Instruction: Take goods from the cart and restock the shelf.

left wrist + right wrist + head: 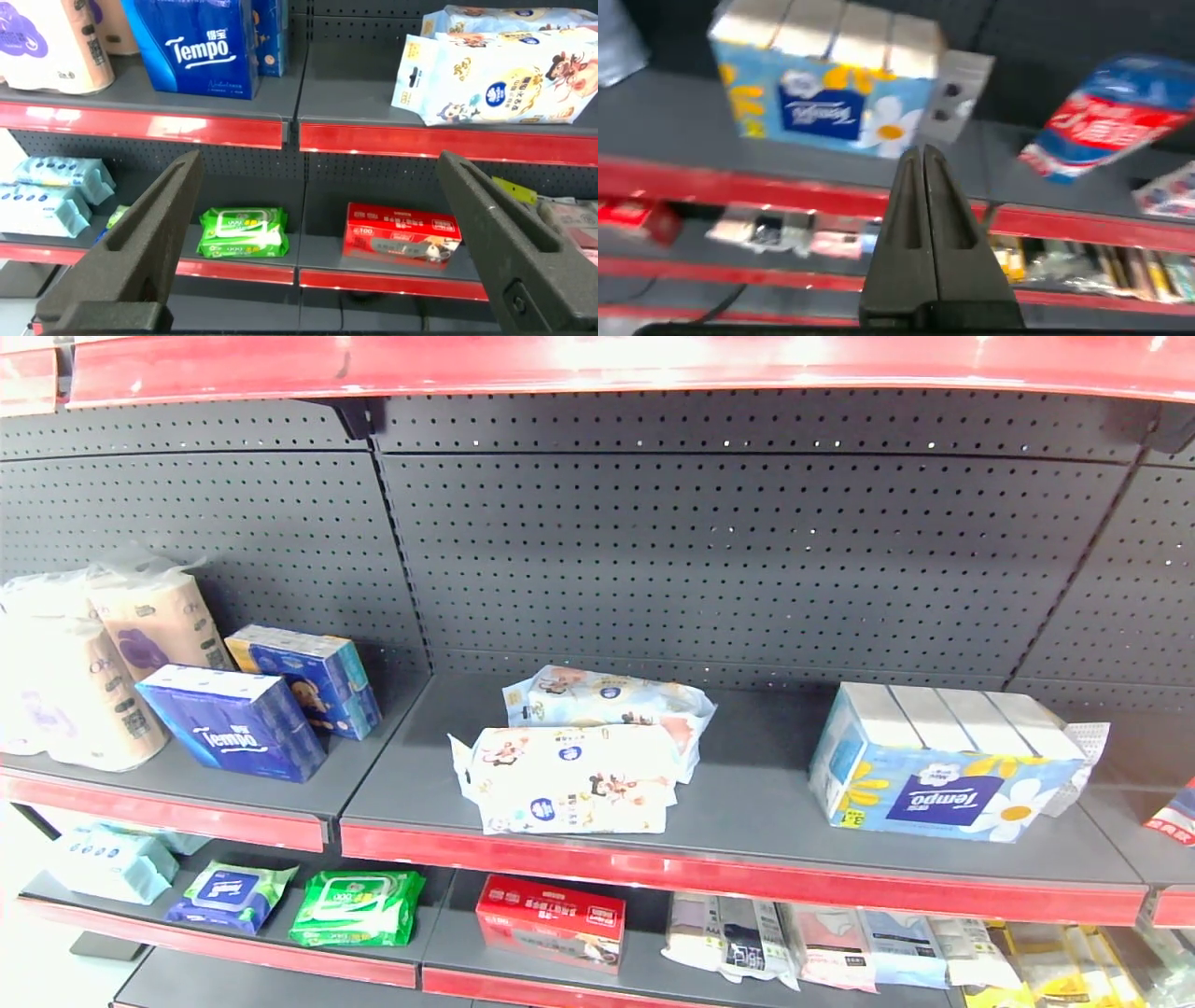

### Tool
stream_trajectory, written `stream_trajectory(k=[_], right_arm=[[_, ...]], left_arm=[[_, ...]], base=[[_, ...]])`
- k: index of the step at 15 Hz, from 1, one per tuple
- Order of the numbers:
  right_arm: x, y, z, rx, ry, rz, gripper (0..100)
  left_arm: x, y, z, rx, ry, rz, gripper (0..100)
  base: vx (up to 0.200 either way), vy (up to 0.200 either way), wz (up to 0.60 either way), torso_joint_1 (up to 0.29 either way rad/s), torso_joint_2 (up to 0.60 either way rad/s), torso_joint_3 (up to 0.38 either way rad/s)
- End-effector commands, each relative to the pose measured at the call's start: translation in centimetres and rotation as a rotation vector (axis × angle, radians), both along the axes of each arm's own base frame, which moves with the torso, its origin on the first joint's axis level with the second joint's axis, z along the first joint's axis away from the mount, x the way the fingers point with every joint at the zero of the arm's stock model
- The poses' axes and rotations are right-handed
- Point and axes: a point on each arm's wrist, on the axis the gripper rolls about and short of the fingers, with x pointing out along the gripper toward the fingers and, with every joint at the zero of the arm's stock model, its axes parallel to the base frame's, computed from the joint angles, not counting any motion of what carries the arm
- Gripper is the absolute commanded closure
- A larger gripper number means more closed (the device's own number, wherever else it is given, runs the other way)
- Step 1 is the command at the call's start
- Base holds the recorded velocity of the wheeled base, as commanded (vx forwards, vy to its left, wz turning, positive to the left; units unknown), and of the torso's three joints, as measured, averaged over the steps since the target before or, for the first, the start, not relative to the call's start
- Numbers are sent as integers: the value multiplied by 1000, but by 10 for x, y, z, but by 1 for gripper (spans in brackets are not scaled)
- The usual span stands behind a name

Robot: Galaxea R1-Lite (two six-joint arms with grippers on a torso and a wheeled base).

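Observation:
On the dark shelf (747, 812) lie two white printed tissue packs (569, 779) at the middle and a blue-and-yellow flowered tissue pack (943, 761) at the right. My left gripper (318, 233) is open and holds nothing, facing the shelf front below the white packs (495, 65). My right gripper (922, 201) is shut with nothing in it, in front of the shelf edge below the flowered pack (827, 79).
Blue tissue boxes (238, 719) and paper rolls (84, 663) stand on the left shelf section. The lower shelf holds a green wipes pack (359, 907), a red box (551, 919) and several flat packs (840, 947). A red-and-blue pack (1116, 117) lies at the far right.

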Motion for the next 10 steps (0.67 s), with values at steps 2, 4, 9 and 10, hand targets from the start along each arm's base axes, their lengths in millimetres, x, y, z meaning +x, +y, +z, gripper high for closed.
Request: stream_trajectory(k=[2,4,9,10], right_arm=[[-7,11,-14,52,10,230,100],[-24,18,-30,97,-26,337,100],[-65,23,-87,103,-149,195,100],[-71,22,-90,96,-157,120,100]], left_arm=[[0,0,0,-2,1,0,0],[0,0,0,0,5,-2,0],[0,0,0,0,1,0,0],[0,0,0,0,1,0,0]], base=[[0,0,0,0,0,0],[0,0,0,0,0,0],[0,0,0,0,0,0],[0,0,0,0,0,0]])
